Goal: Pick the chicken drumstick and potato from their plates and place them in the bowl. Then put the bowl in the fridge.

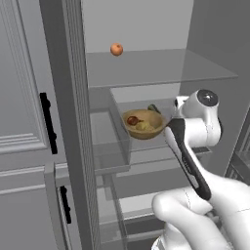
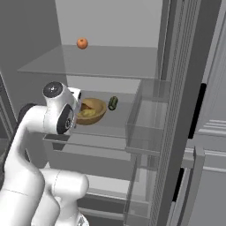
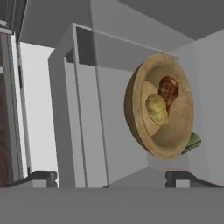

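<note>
Bowl with drumstick and potato sits on fridge shelf; fingers spread wide, empty.

place: kitchen | evidence: open fridge, glass shelves, food

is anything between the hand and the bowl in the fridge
Nothing visible does. The bowl sits on the fridge shelf with the open hand facing it across clear space; the dark green item lies behind it.
</note>
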{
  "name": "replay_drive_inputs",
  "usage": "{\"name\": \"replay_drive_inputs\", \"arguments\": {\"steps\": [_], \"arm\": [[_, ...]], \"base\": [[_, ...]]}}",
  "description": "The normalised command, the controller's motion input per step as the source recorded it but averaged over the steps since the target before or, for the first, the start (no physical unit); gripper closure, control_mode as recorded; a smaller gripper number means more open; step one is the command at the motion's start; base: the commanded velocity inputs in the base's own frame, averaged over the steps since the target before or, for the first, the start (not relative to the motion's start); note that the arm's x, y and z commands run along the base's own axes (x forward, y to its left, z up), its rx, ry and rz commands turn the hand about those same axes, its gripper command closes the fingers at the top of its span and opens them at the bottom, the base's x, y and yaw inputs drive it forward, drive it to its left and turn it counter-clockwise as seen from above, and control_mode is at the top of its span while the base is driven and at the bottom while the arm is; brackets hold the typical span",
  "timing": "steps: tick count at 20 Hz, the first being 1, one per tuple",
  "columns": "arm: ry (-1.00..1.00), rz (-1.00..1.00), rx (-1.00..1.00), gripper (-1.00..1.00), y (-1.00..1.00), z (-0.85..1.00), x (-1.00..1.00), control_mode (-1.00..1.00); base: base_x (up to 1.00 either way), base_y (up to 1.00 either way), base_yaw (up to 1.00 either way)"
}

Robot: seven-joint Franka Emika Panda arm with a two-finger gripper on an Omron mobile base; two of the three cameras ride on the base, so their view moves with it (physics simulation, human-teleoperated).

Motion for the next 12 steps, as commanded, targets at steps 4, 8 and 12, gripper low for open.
{"name": "replay_drive_inputs", "arguments": {"steps": [4,8,12], "arm": [[0.03,-0.57,0.15,-1.0,0.0,0.8,-1.0,-1.0],[0.06,-0.52,0.24,-1.0,-0.08,1.0,-0.98,-1.0],[0.03,-0.39,0.28,-1.0,-0.19,1.0,-0.8,-1.0]], "base": [[0.0,0.0,0.0],[0.0,0.0,0.0],[0.0,0.0,0.0]]}}
